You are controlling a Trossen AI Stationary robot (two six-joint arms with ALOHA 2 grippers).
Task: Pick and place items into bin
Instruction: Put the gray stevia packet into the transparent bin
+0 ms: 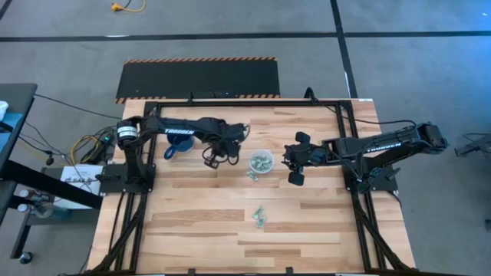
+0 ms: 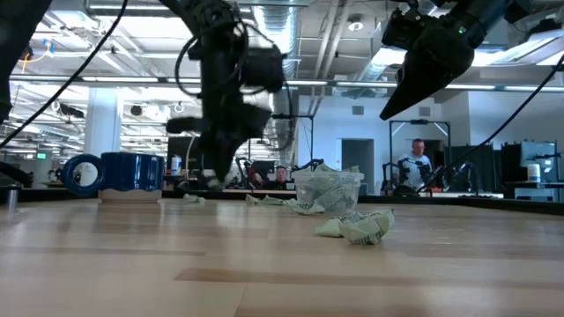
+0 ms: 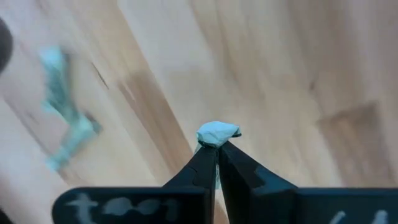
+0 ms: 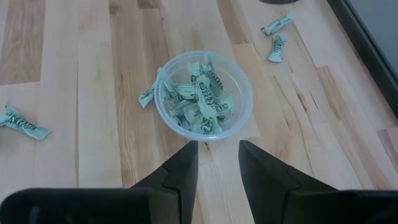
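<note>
Pale wooden tabletop (image 1: 199, 222) in a lab: the left gripper (image 3: 216, 152) has its fingers pinched tight on one small green-and-white candy (image 3: 218, 132), low over the wood just beside the blue mug (image 1: 173, 149), a grip suited to carrying it across. The clear plastic cup (image 4: 204, 95) stands mid-table, already part filled with candies. The right gripper (image 4: 217, 158) hovers just beside the cup, fingers apart and empty, apparently waiting. More candies (image 1: 261, 217) lie loose nearer the front edge.

left tool (image 3: 216, 148) pinched closed, right tool (image 4: 217, 152) parted
</note>
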